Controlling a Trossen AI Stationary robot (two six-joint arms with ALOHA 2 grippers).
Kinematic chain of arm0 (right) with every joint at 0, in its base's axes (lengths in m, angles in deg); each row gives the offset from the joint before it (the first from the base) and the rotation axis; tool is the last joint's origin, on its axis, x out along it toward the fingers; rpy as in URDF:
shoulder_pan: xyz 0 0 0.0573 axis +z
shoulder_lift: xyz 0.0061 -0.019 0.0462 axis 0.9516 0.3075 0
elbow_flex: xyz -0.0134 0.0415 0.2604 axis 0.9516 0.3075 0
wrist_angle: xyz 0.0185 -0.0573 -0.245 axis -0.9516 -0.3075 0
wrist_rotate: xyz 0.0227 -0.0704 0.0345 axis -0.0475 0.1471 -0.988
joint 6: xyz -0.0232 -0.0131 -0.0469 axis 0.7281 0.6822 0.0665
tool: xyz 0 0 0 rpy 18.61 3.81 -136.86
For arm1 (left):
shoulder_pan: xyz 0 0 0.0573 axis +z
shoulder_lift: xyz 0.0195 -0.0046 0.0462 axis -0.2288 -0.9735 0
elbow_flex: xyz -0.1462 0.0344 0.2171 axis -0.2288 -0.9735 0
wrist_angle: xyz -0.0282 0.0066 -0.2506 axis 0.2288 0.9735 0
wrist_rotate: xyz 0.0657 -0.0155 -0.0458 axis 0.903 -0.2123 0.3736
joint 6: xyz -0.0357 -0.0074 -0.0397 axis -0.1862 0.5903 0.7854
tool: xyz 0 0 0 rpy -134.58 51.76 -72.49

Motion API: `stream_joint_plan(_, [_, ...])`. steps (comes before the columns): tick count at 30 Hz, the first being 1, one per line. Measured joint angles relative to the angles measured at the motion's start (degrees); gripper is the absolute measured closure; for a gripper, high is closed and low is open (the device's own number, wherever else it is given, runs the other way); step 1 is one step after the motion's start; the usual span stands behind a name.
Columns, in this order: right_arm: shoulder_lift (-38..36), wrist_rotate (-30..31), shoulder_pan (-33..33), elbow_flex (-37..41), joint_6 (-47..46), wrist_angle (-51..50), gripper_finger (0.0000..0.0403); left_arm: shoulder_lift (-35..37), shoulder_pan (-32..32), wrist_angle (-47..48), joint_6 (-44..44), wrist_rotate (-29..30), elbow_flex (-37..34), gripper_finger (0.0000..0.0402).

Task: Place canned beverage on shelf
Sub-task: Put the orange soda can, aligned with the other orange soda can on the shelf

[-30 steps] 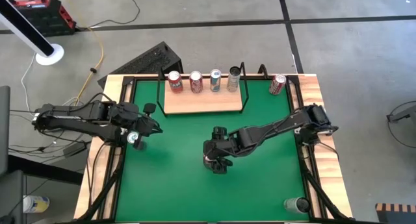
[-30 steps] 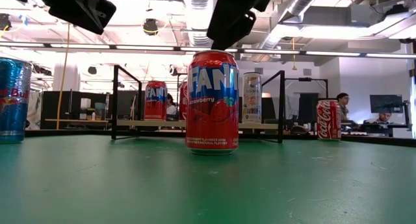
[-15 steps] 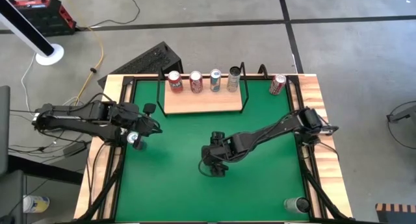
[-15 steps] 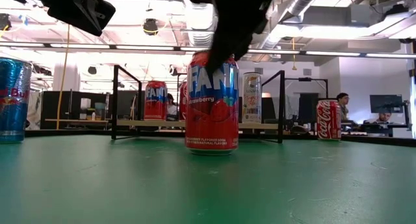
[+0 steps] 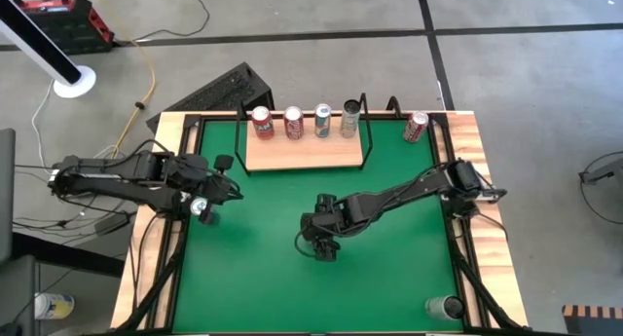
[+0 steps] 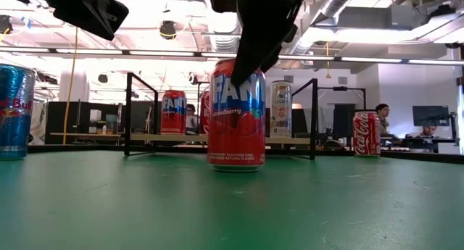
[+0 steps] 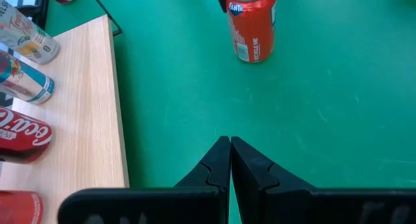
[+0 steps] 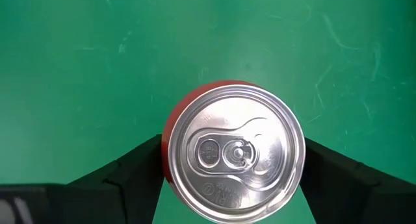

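We see 4 cans on the shelf as the right gripper, fingers wide, straddles an upright Fanta can.

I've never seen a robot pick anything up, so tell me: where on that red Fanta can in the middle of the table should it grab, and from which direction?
From straight above, across the round upper body. The Fanta can stands upright with open green mat all round, and the right gripper already straddles it, a finger on each side. The curved wall probably suits two opposed fingers.
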Motion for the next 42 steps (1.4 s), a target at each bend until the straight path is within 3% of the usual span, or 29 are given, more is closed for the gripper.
stream_joint_plan(5, [0.1,-0.2,-1.0,-2.0,0.7,-1.4,0.0081,1.1,0.0,-0.1,0.1,-0.1,0.0,0.0402])
stream_joint_plan(11, [0.1,-0.1,-3.7,-9.7,3.7,-3.6,0.0081,7.5,0.0,-0.3,1.5,-0.2,0.0,0.0402])
stream_joint_plan(21, [0.3,-0.4,-15.3,-20.0,15.6,-1.0,0.0081,17.7,0.0,-0.6,5.7,2.1,0.1,0.0402])
stream_joint_plan(32, [3.5,-13.4,-27.4,-20.3,27.7,8.5,0.0081,15.7,0.0,-0.6,10.1,11.5,0.1,0.0402])
stream_joint_plan(35, [5.5,-13.5,-28.7,-20.4,29.5,13.8,0.0081,15.2,0.0,-0.7,10.2,14.4,0.0,0.0402])
stream_joint_plan(42, [8.3,-18.3,-31.4,-20.6,32.6,13.2,0.0079,13.8,0.0,-1.7,13.9,20.1,0.0,0.0401])
